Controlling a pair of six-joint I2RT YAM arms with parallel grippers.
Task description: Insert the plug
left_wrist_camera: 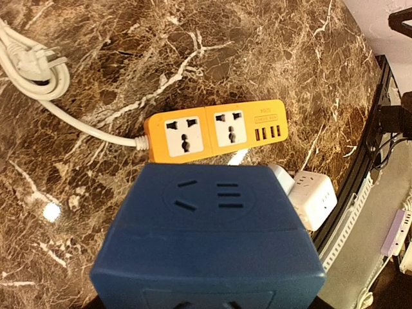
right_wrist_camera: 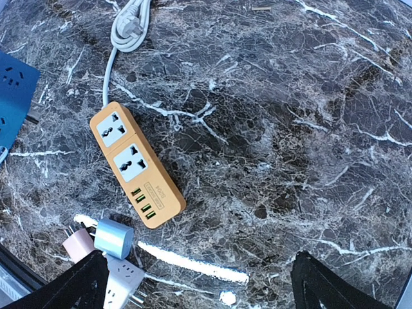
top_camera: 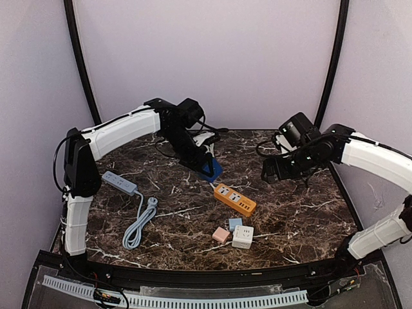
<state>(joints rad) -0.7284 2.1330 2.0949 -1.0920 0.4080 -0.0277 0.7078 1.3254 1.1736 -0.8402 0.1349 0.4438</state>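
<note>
A dark blue cube socket (left_wrist_camera: pixel 206 238) fills the lower left wrist view. My left gripper (top_camera: pixel 207 166) is shut on it and holds it tilted well above the table, behind the orange power strip (top_camera: pixel 234 198); the fingers are hidden behind the cube in the wrist view. The strip (left_wrist_camera: pixel 212 129) has two sockets and several USB ports. Its white cord ends in a white plug (right_wrist_camera: pixel 129 26), which lies loose on the marble; the same plug (left_wrist_camera: pixel 29 61) shows top left. My right gripper (right_wrist_camera: pixel 203 283) hangs open over bare marble right of the strip (right_wrist_camera: pixel 136 164), with nothing between its fingers.
A grey power strip (top_camera: pixel 119 183) with its coiled cable (top_camera: pixel 138 225) lies at the left. A pink adapter (top_camera: pixel 221 235), a light blue adapter (top_camera: pixel 235 224) and a white cube socket (top_camera: pixel 243 236) sit near the front edge. The table's black rim (top_camera: pixel 193 273) runs along the front.
</note>
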